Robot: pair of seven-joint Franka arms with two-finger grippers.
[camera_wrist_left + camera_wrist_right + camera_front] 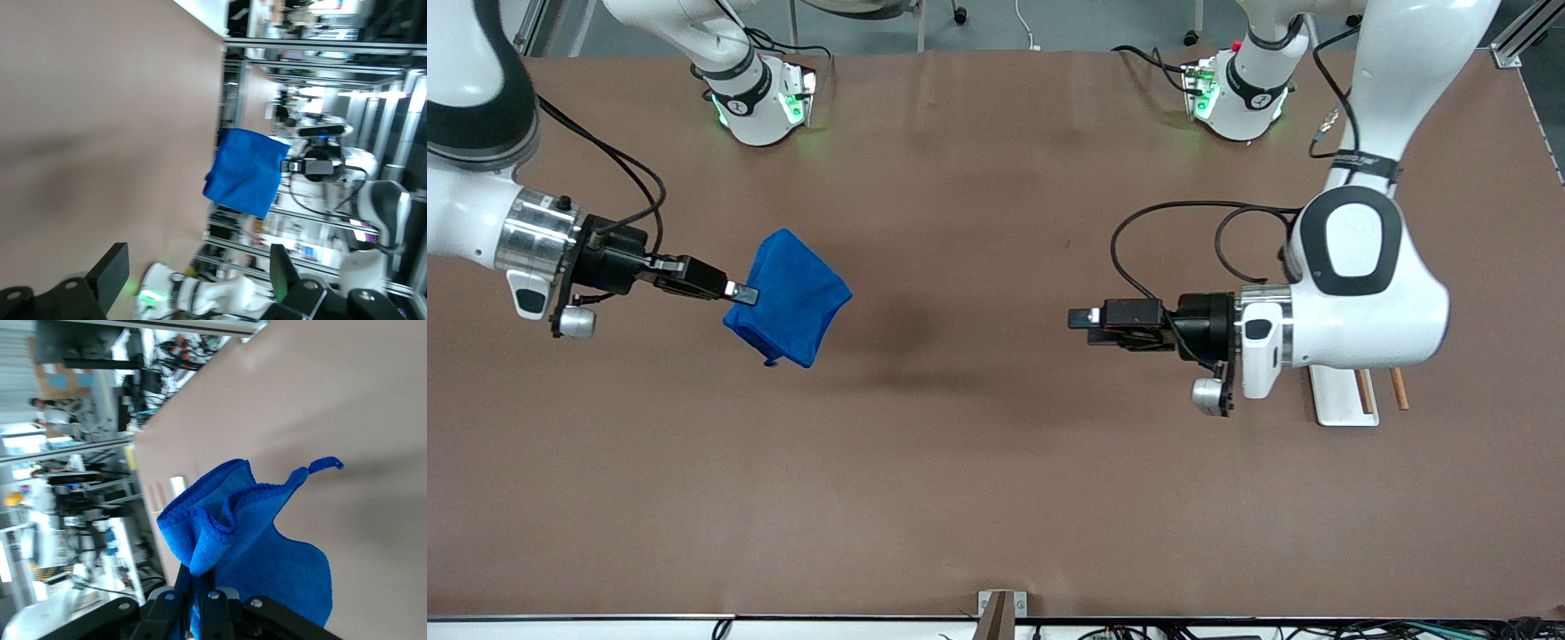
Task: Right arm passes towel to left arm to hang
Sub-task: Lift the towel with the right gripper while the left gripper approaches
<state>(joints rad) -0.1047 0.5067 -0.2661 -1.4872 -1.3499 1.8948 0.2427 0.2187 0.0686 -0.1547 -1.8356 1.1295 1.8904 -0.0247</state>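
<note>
Front view: high camera across the brown table (978,462), looking down toward both arm bases at its top edge; it takes in the whole tabletop.

Left wrist view: mounted just above the left gripper (193,277), looking level along the table at the blue towel (245,171), well apart.

Right wrist view: mounted on the right gripper (200,610), very close to that towel.

Shared: towel and table appear in all three views.

The towel (791,298) is soft, matt blue cloth with a nubby pile. The bench (996,480) has a smooth, matt brown top. Both arms wear glossy white plastic shells and brushed-metal wrist rings.
</note>
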